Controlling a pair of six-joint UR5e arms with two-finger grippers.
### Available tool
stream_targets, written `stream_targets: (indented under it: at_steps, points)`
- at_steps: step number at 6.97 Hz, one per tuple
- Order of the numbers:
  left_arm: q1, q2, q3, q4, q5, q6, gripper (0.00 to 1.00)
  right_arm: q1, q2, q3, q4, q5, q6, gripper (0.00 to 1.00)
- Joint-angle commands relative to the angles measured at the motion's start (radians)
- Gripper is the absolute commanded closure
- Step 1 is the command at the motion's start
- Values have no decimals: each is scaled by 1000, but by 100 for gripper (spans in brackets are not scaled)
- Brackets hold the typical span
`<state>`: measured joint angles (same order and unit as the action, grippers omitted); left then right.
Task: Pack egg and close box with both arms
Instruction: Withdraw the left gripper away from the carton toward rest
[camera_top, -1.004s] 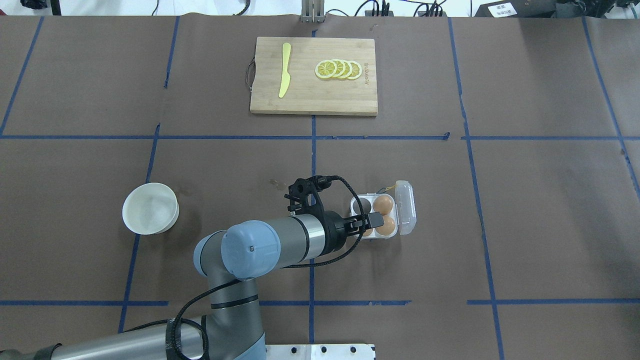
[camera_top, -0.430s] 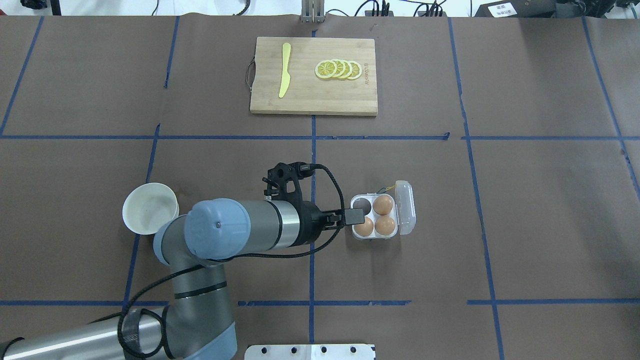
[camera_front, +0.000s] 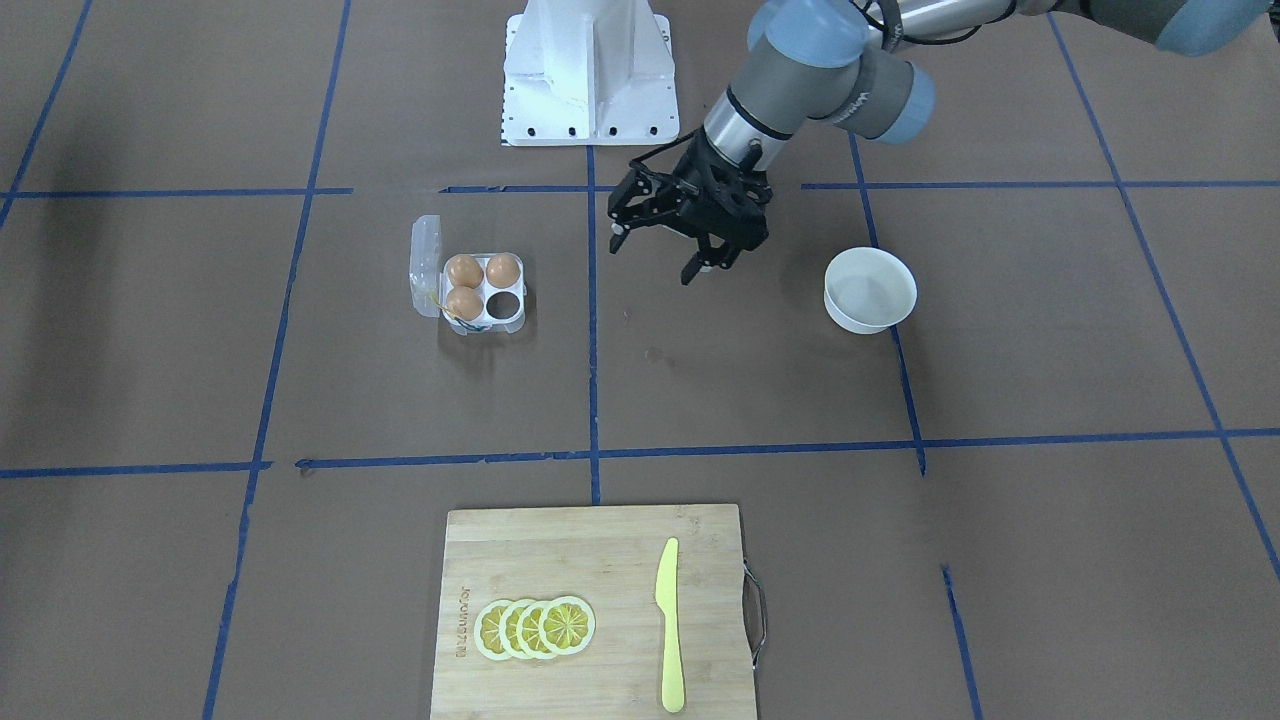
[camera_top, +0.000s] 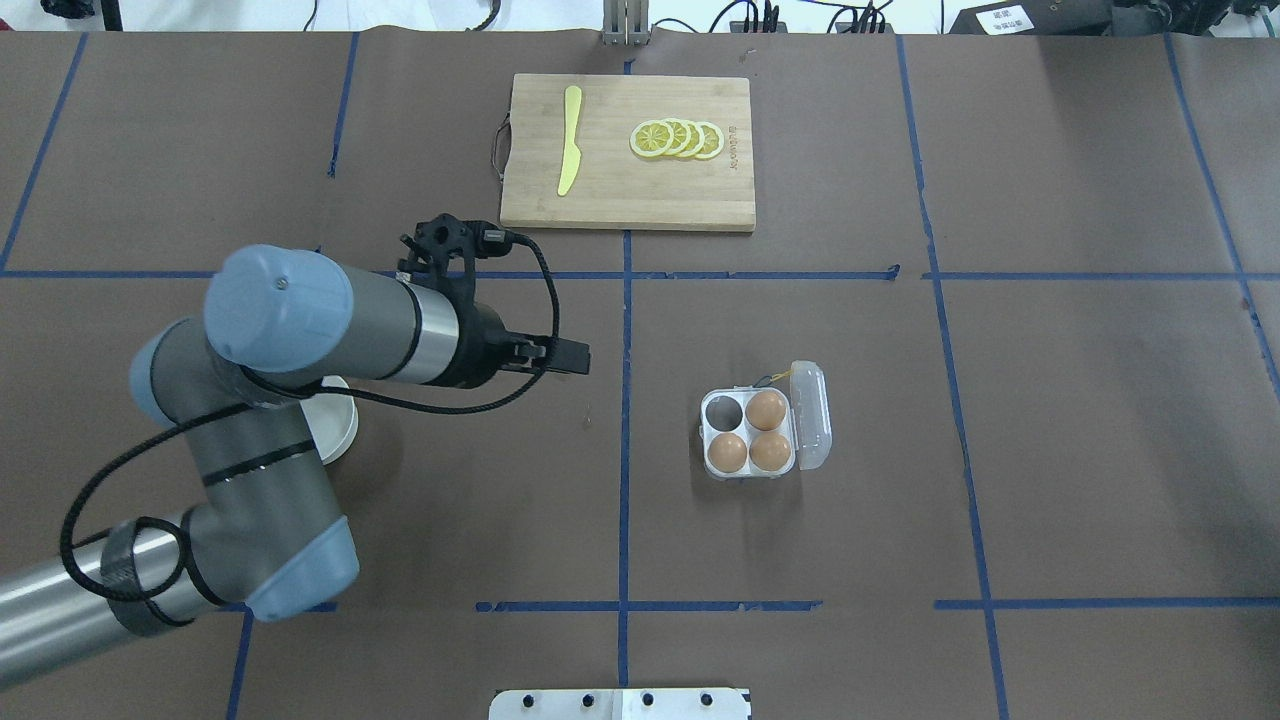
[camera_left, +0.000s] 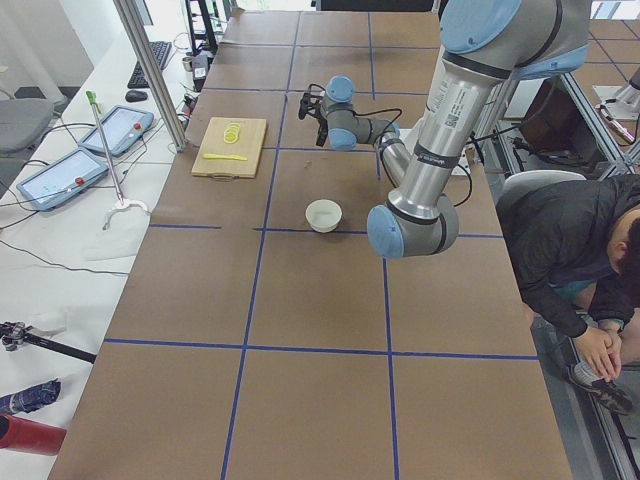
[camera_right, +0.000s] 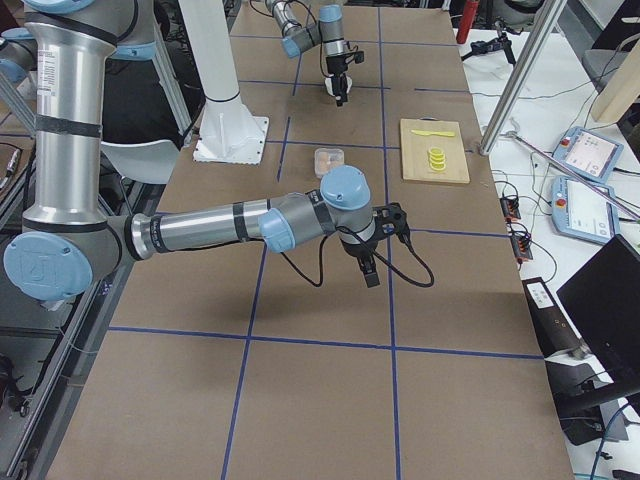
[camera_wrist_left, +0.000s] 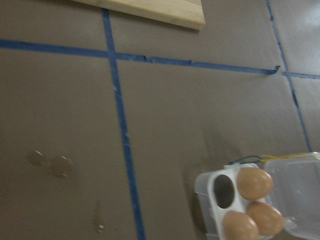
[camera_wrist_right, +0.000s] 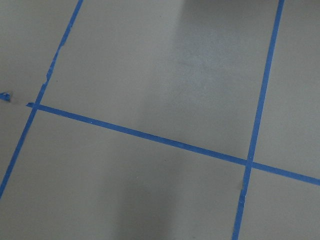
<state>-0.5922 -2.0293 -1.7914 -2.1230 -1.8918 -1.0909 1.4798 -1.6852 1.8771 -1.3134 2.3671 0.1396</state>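
Withdrawn since the earlier overhead frame, the left arm's black clawed gripper now hangs well apart from the small clear plastic four-cell egg carton, on its robot-left side.

Front-facing view: claws spread wide, nothing held.

Overhead view: three brown eggs are seated, the orange-brown task egg in the carton's near-left cell. One cell is vacant and the hinged clear lid lies open. Packing is judged done; closing is outstanding.

Right-side view: the right gripper is well apart from the carton, and its opening cannot be told.

Box, three eggs in it, right of centre; bowl well left; board behind, bearing knife left of slices.
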Motion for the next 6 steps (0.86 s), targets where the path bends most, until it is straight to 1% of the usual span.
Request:
stream_targets:
  at_steps: [1,2,3,4,5,6]
  points:
    - [-210,169,-37,23,-93,310,0,-28,-1,41,-3,6,119,0]
    - [-303,244,-40,22,-98,450,0,-82,-1,68,-3,3,197,0]
    - [-383,320,-42,20,-122,680,0,-192,4,127,-1,-15,362,0]
    - [-511,363,-31,21,-200,795,0,-288,8,196,-1,-52,509,0]
    - [-644,416,-26,31,-267,833,0,-364,9,248,0,-72,614,0]
    - [-705,475,4,152,-291,833,0,-419,10,275,0,-74,655,0]
